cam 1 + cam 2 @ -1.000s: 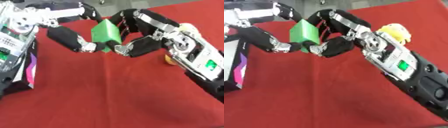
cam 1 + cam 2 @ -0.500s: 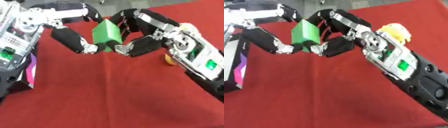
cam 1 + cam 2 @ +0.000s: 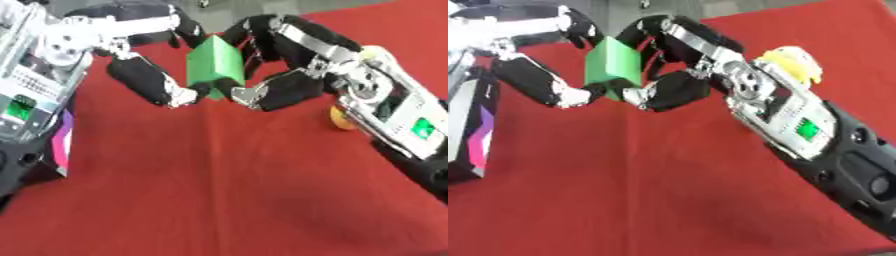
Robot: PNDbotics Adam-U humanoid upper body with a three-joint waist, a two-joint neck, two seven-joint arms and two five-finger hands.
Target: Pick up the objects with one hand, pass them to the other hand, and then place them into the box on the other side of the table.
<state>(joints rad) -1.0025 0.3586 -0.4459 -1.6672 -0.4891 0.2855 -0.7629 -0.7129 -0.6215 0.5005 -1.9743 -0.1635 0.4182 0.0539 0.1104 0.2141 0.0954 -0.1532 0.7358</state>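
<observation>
A green block (image 3: 214,65) hangs above the red table (image 3: 219,200), held between both hands. My left hand (image 3: 144,77) comes in from the left, its fingers curled over the block's top and its thumb under the lower left edge. My right hand (image 3: 293,87) reaches in from the right. Its fingers arch over the block's top right and its thumb presses near the bottom. A yellow object (image 3: 791,60) lies on the cloth behind my right wrist, partly hidden.
A black box with a purple and pink side (image 3: 472,135) stands at the left edge of the table. The red cloth stretches bare toward the near edge. Grey floor shows beyond the far edge.
</observation>
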